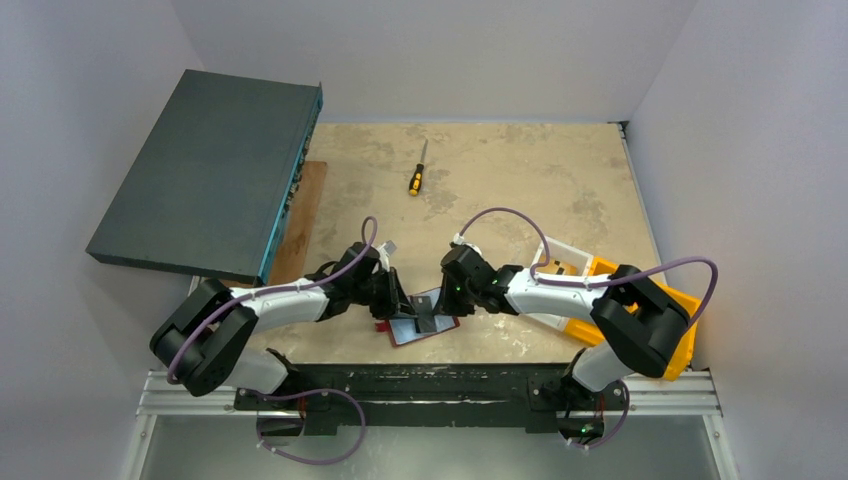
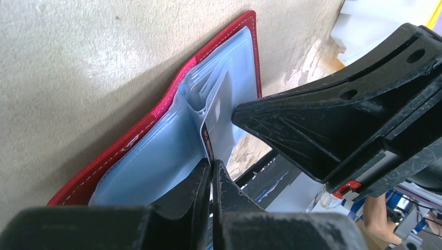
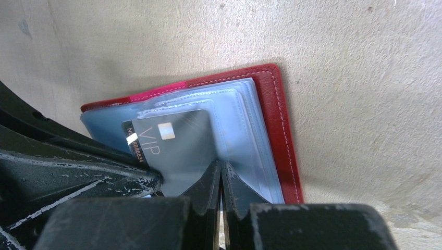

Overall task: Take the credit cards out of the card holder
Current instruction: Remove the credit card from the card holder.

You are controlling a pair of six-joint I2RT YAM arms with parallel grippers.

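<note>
The card holder (image 1: 447, 323), dark red with pale blue plastic sleeves (image 3: 245, 125), lies open on the table near its front edge. A grey credit card (image 3: 177, 143) marked VIP sticks partway out of a sleeve. My left gripper (image 2: 212, 164) is shut on that card's edge (image 2: 207, 139). From the right wrist view its black fingers (image 3: 78, 172) show at the card's lower left corner. My right gripper (image 3: 221, 164) is shut, with its tips pressed onto the sleeves beside the card. Its fingers (image 2: 323, 114) loom over the holder's right half. No other card shows.
A yellow-handled screwdriver (image 1: 417, 178) lies at the back centre. A large dark grey box (image 1: 210, 175) leans over a wooden board (image 1: 300, 220) at the left. An orange bin (image 1: 685, 325) and a white one (image 1: 565, 262) stand under the right arm. The metal rail (image 1: 430, 385) runs in front of the holder.
</note>
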